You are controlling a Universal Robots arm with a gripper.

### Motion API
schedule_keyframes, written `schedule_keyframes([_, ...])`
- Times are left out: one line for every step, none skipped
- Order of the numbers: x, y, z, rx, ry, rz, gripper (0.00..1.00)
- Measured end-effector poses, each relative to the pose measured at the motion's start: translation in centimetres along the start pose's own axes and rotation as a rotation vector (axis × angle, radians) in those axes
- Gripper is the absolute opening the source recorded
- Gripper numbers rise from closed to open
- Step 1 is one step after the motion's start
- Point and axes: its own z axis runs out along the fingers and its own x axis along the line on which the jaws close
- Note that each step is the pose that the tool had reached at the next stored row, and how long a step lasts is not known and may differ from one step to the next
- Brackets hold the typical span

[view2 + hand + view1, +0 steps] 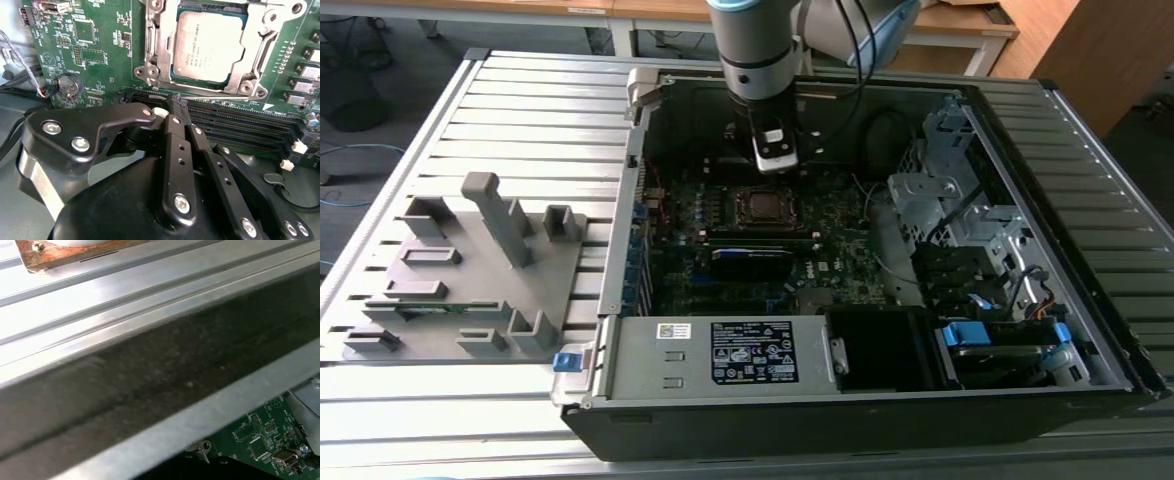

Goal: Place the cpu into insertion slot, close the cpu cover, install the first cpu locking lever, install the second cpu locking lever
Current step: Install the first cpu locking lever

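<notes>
Jaws closed on nothing, the gripper [179,106] is hovering beside the cpu cover [160,62] lying over the cpu [210,42], likely needing a square lever push.

No text is legible. The cpu [207,45] carries faint grey print lines in the second wrist view — unreadable — and in the exterior view a black label [754,353] and a small white sticker [672,332] beside it bear print too fine to tell.

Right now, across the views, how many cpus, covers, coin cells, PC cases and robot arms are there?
cpu: 1
cover: 1
coin cell: 1
case: 1
arm: 1
Total: 5
</notes>
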Motion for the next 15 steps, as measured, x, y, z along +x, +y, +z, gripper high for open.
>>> schedule_keyframes([-0.04,0.0,0.01,0.0001,0.0,0.0,0.11])
schedule_keyframes([-0.05,0.0,0.01,0.0002,0.0,0.0,0.11])
schedule_keyframes([-0.05,0.0,0.01,0.0002,-0.0001,0.0,0.11])
schedule_keyframes([-0.05,0.0,0.01,0.0001,-0.0001,0.0,0.11])
schedule_keyframes([-0.05,0.0,0.01,0.0,-0.0001,0.0,0.11])
schedule_keyframes([-0.05,0.0,0.01,0.0001,-0.0001,0.0,0.11])
schedule_keyframes([-0.04,0.02,0.01,0.0,-0.0001,0.0,0.11])
schedule_keyframes([0.0,0.04,0.01,0.0001,-0.0002,0.0,0.11])
schedule_keyframes([0.04,0.05,0.01,-0.0002,0.0001,0.0,0.11])
schedule_keyframes([0.08,0.06,0.01,-0.001,0.0004,0.0,0.11])
schedule_keyframes([0.11,0.07,0.01,-0.0022,0.001,0.001,0.11])
schedule_keyframes([0.12,0.07,0.01,-0.0034,0.0015,0.001,0.11])
schedule_keyframes([0.14,0.08,0.02,-0.0044,0.0019,0.001,0.11])
schedule_keyframes([0.14,0.07,0.03,-0.0054,0.0018,0.001,0.11])
schedule_keyframes([0.16,0.07,0.06,-0.0069,0.0008,0.001,0.11])
